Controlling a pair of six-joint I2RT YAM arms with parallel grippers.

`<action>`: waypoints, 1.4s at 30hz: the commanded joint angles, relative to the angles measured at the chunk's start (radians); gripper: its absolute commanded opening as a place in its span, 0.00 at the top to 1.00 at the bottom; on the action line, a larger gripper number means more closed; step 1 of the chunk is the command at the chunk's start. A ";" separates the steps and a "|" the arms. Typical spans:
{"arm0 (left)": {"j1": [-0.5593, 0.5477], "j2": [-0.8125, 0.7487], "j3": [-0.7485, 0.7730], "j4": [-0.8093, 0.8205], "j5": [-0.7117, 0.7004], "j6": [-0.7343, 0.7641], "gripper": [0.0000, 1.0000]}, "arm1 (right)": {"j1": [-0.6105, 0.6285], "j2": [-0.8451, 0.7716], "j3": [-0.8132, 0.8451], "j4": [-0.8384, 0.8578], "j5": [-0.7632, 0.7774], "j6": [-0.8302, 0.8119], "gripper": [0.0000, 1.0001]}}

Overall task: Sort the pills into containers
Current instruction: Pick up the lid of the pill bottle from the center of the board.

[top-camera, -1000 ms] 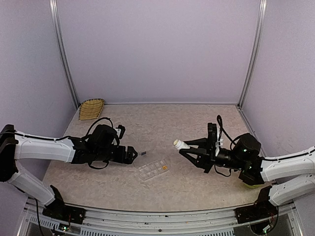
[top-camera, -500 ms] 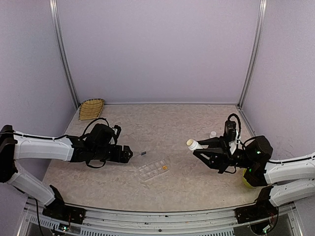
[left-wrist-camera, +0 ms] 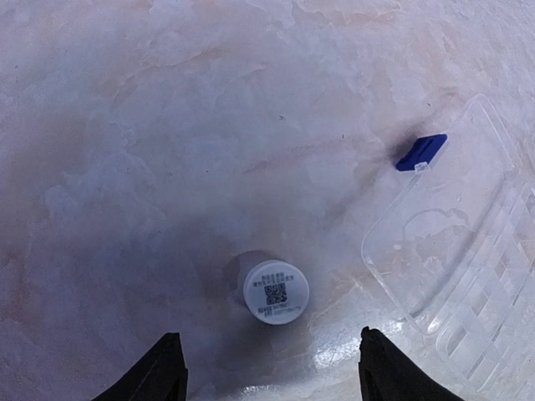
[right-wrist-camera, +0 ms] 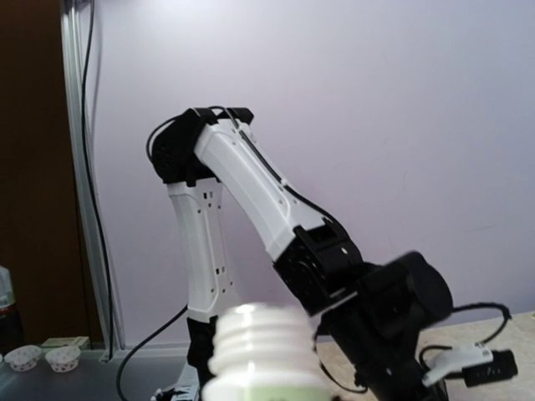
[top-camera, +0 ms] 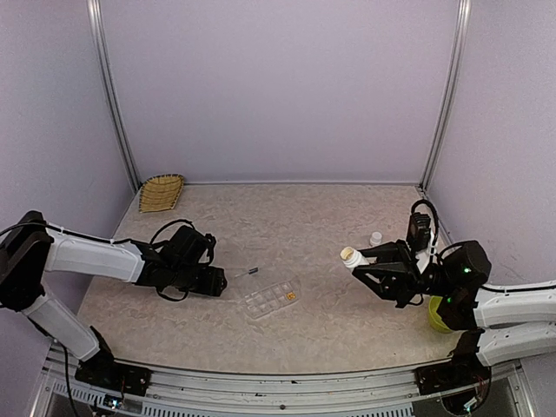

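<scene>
The clear organizer box (top-camera: pixel 271 300) lies flat on the table, its containers in two rows, and orange pills (top-camera: pixel 291 296) show in one end cell. Its open lid (left-wrist-camera: pixel 468 276) carries a blue latch (left-wrist-camera: pixel 420 152). My left gripper (top-camera: pixel 215 282) hangs low to the left of the box, open. In the left wrist view its two fingers stand either side of a small white round bottle (left-wrist-camera: pixel 276 291) with a printed code, not touching it. My right gripper (top-camera: pixel 363 265) is shut on an uncapped white bottle (top-camera: pixel 351 256), held tilted above the table; its threaded neck (right-wrist-camera: pixel 263 347) shows at the bottom of the right wrist view.
A loose white cap (top-camera: pixel 375 237) lies behind the right gripper. A yellow-green bowl (top-camera: pixel 437 316) sits partly hidden under the right arm. A woven basket (top-camera: pixel 162 191) rests in the back left corner. Metal frame posts and purple walls ring the table.
The right arm has carried the uncapped bottle rightward, away from the organizer. The left gripper has shifted slightly left and down, and its jaws have narrowed.
</scene>
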 commanded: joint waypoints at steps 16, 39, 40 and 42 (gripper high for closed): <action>0.000 0.142 0.104 -0.006 -0.067 0.062 0.53 | -0.017 -0.065 -0.009 -0.094 0.002 -0.017 0.99; -0.019 0.187 0.136 -0.012 -0.066 0.069 0.62 | -0.026 -0.060 0.010 -0.146 0.005 -0.033 0.99; -0.020 0.188 0.137 -0.012 -0.065 0.069 0.64 | -0.025 -0.060 0.009 -0.147 0.005 -0.033 0.99; -0.021 0.190 0.137 -0.012 -0.065 0.069 0.66 | -0.026 -0.061 0.007 -0.147 0.007 -0.031 0.99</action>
